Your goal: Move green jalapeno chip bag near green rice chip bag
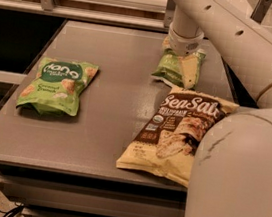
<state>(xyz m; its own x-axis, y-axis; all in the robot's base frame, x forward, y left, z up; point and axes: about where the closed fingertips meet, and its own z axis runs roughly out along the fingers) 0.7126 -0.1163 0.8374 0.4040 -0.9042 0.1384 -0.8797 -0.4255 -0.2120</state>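
Three bags lie on your gray table [116, 72]. Your gripper [184, 62] is down at the far right, on the small green jalapeno chip bag [166, 68]. You cannot tell if it is pinching the bag. The green rice chip bag [58, 87] lies well apart, on the left. The big Sea Salt bag [178, 131] lies near the small one.

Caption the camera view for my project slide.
Gripper over the green jalapeno chip bag, far right; green rice chip bag lying apart at left; Sea Salt bag in front.
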